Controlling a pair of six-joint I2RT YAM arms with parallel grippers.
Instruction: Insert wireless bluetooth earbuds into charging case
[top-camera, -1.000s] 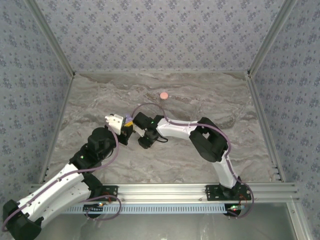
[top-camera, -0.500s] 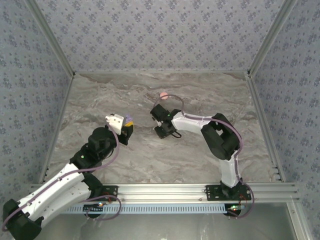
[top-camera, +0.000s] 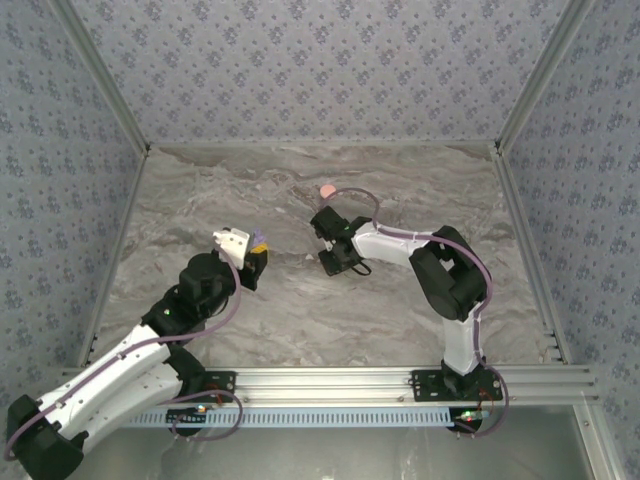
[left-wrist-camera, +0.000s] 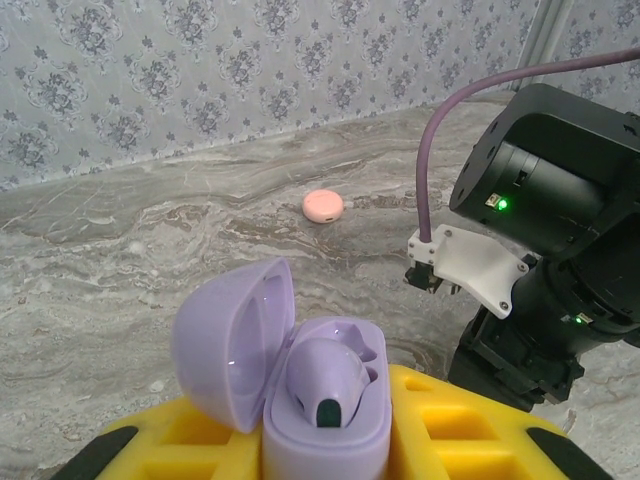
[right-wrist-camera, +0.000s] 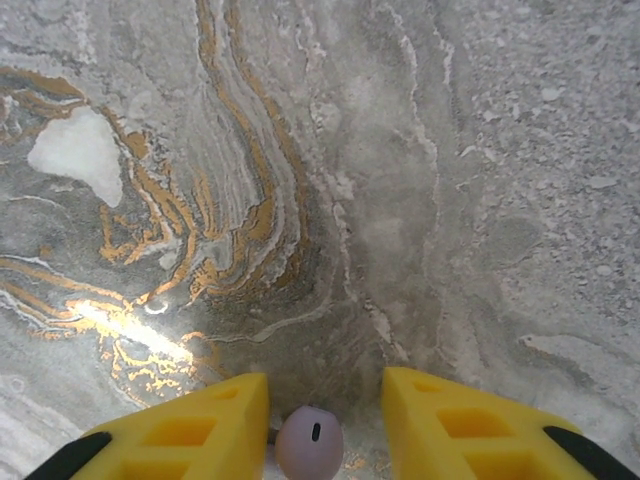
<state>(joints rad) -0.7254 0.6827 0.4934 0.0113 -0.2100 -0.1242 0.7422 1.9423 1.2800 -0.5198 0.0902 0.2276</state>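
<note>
Inside open case (left-wrist-camera: 232, 352) — one lavender earbud (left-wrist-camera: 325, 375) seated; left claw (left-wrist-camera: 325, 432) clamped on case body. Right of case, right claw (right-wrist-camera: 325, 378), jaws apart, second earbud (right-wrist-camera: 308, 442) unpinched between them. Earbuds likely light, smooth, slippery — pinch across rounded body, gently.

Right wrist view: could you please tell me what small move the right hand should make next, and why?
Probably close the right hand gently on the lavender earbud. It sits between the fingers with a gap on one side, so it does not look gripped. The left hand holds the open charging case with one seated earbud, so a firm grip seems needed before carrying this one over.
</note>
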